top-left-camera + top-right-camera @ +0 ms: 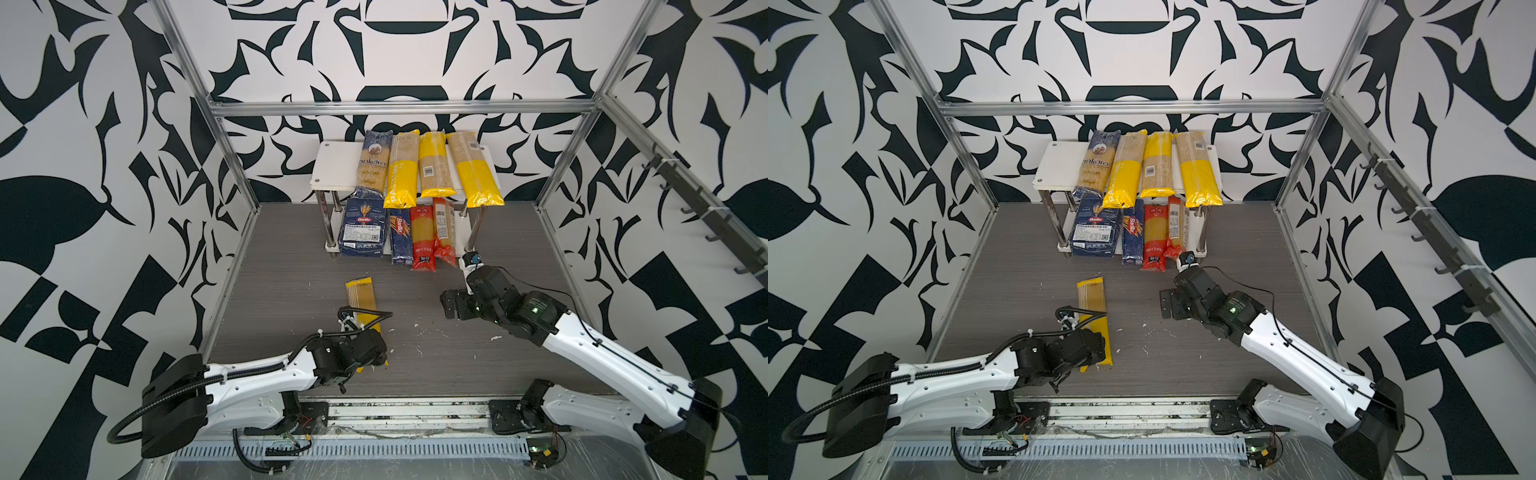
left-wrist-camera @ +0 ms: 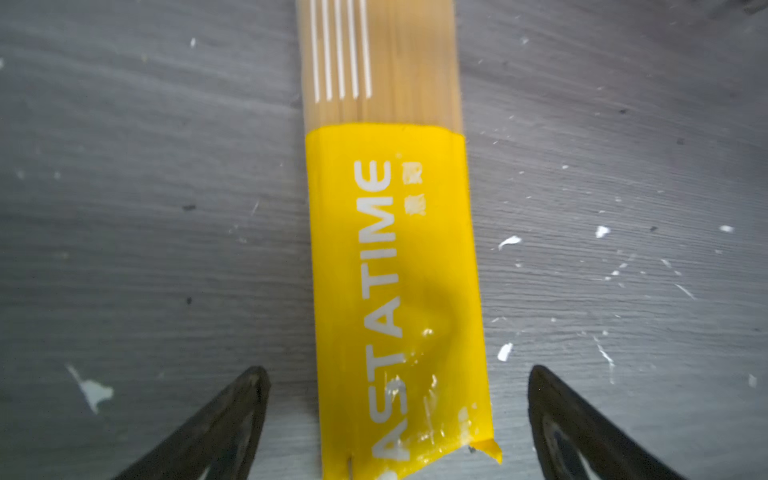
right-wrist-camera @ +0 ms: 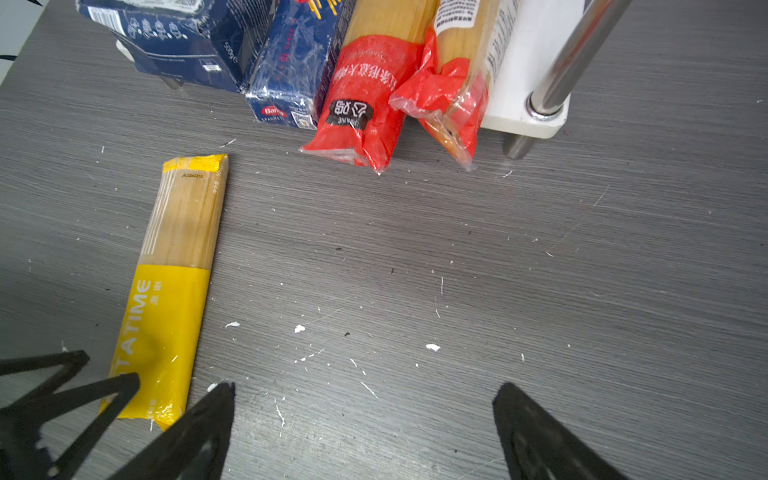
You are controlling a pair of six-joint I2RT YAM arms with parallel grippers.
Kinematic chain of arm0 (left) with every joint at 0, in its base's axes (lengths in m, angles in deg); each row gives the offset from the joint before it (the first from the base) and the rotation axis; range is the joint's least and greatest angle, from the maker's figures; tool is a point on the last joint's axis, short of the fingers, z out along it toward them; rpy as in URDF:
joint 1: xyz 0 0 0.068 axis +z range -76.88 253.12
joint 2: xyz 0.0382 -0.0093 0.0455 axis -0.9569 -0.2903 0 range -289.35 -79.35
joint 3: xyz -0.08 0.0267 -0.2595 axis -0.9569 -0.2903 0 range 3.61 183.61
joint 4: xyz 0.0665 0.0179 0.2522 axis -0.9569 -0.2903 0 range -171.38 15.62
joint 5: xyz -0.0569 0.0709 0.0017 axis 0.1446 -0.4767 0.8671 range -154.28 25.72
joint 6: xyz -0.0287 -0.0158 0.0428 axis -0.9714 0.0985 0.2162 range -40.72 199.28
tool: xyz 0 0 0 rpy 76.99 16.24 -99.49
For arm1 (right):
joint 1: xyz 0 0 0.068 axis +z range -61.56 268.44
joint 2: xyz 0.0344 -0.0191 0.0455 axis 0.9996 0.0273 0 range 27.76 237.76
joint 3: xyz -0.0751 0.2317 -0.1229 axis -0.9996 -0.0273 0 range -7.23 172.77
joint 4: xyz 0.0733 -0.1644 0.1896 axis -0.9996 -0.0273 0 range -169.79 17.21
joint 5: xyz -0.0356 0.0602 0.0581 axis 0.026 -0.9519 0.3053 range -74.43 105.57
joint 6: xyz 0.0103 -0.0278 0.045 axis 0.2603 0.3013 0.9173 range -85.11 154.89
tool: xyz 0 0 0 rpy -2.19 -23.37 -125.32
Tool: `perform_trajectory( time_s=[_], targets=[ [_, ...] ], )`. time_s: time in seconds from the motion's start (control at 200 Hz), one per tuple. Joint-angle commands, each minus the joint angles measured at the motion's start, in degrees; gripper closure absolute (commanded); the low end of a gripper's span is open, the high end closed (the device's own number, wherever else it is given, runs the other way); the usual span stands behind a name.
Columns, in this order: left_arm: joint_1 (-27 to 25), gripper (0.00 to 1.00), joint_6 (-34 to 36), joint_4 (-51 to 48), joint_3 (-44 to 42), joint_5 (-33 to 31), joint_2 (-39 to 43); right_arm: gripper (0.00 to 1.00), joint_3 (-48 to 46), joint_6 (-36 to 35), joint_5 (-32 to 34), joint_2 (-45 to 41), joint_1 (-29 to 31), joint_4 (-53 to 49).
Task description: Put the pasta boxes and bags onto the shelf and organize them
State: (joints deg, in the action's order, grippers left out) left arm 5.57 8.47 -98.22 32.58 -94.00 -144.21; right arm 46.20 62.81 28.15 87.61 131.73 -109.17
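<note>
"Yellow and clear, the last bag (image 1: 360, 305): where did it lie?"

"On the table (image 1: 286, 257), near its front edge and left of the middle, well apart from the shelf (image 1: 332, 166) at the far edge. Its long axis ran front to back, towards the shelf."

"And the left gripper (image 2: 397, 370)?"

"It hung over the bag's near, yellow end, jaws wide apart, one on each side of it, gripping nothing. The right gripper (image 3: 365, 386), likewise spread and empty, hovered over bare table by the shelf's front right post (image 3: 577, 54). So the left arm was nearer."

"Anything in the way?"

"The red bags (image 1: 423, 243) and Barilla boxes (image 1: 361, 232) stuck out of the lower tier. The top board's left end looked free."
</note>
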Motion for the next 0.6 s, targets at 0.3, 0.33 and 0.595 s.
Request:
perform_trajectory(
  time_s=[0.3,0.33,0.595],
  targets=[
    [-2.84,0.01,-7.59,5.77,2.8,-3.89,-15.79,0.0,-1.93,0.47,1.73,-8.2,0.28,-2.63],
    [-2.92,0.01,-7.59,6.68,2.76,-3.71,-16.45,0.0,-2.08,0.55,1.83,-8.43,0.22,-2.81],
    [-4.54,0.01,-10.27,10.17,3.0,-1.35,-22.1,0.0,-2.54,0.65,1.84,-9.39,0.22,-3.02]
  ],
)
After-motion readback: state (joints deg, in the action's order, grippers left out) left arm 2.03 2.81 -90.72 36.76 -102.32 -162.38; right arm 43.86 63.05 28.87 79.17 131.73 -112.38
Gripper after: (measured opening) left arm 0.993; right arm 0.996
